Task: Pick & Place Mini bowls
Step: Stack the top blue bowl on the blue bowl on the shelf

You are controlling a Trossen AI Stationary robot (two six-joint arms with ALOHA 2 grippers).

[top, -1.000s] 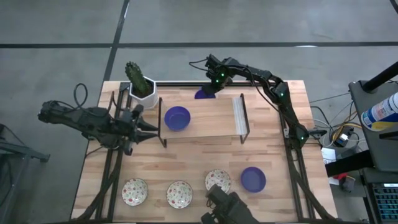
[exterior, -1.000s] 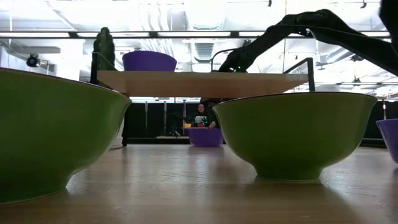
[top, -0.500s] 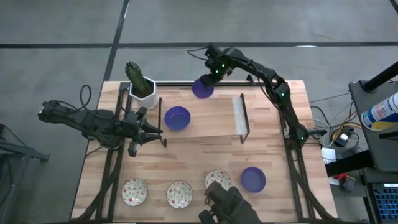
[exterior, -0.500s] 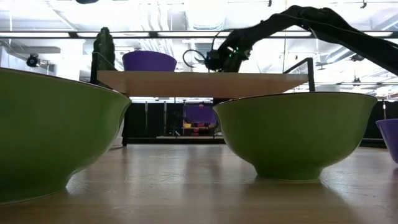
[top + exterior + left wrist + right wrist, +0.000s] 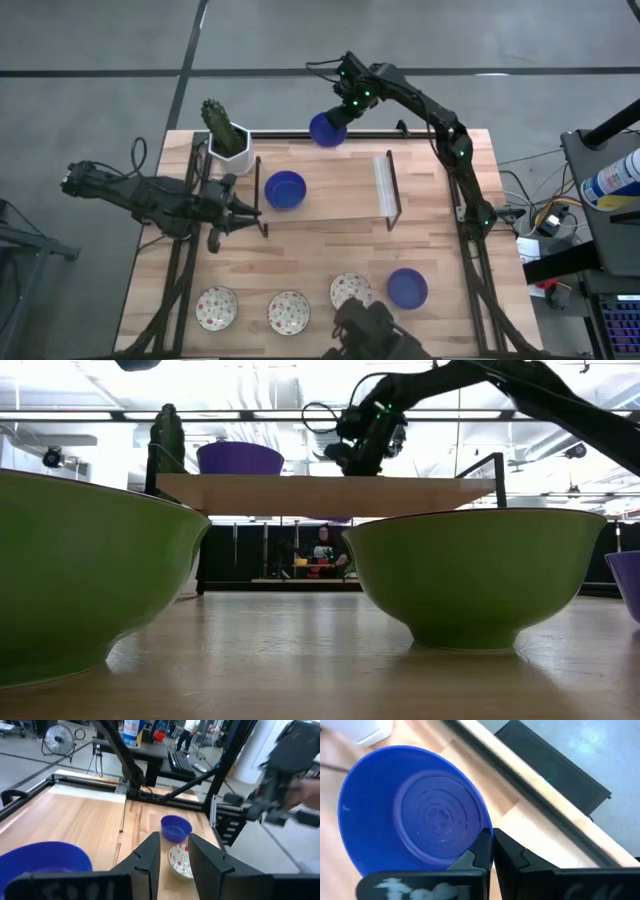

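Observation:
My right gripper is over the table's far edge, shut on a deep blue mini bowl, which fills the right wrist view. A second blue bowl sits on the raised wooden shelf, a third on the table near the right. Three speckled cream bowls stand along the near edge. My left gripper waits open by the shelf's left post and touches nothing. My right gripper holds the blue bowl by its rim, with one finger inside the bowl and the other outside the wall. The bowl is lifted clear of the table and tilted, its inside turned toward the wrist camera.
A white pot with a green cactus stands at the table's far left corner. The shelf has metal posts at both ends. In the low view two near bowls block most of the tabletop. A person sits far behind the table.
My right gripper has risen and moved toward the table's far edge, carrying the blue bowl with it. The bowl stood on the table behind the shelf a second ago; it is now lifted clear and above shelf height.

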